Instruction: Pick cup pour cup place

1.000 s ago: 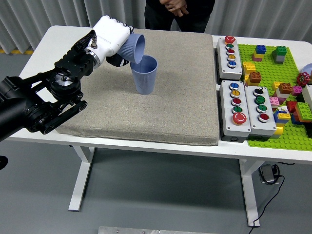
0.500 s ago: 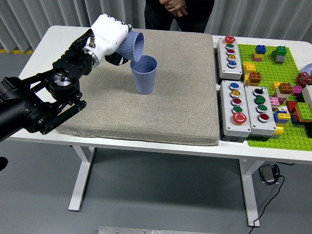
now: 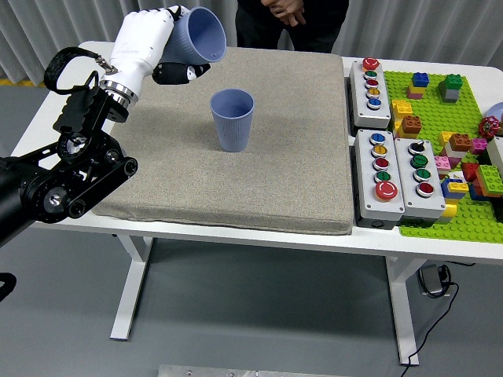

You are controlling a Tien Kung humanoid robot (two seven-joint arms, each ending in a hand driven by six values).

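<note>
the left hand [image 3: 149, 43] is wrapped around a blue held cup [image 3: 198, 35], fingers curled about its body in a full grasp. the held cup is tilted, its open mouth facing right and slightly toward the camera, and it sits high and to the upper left of the standing cup [image 3: 233, 119], well apart from it. no liquid is visible at either rim. judging from this separation and the raised position, the pour step appears complete and the place step is next.

the standing cup is upright on the grey mat [image 3: 283, 173], near its centre, which gives it a stable, non-slip base as the pour target. the mat covers the left part of the white table [image 3: 86, 63].

the left arm enters from the lower left, forearm rising steeply, wrist bent so the palm faces right. the right hand is not in view.

a person [image 3: 287, 16] stands at the far edge with hands clasped, touching nothing. button boxes [image 3: 385, 161] and a green brick plate [image 3: 464, 212] lie to the right, unused.
</note>
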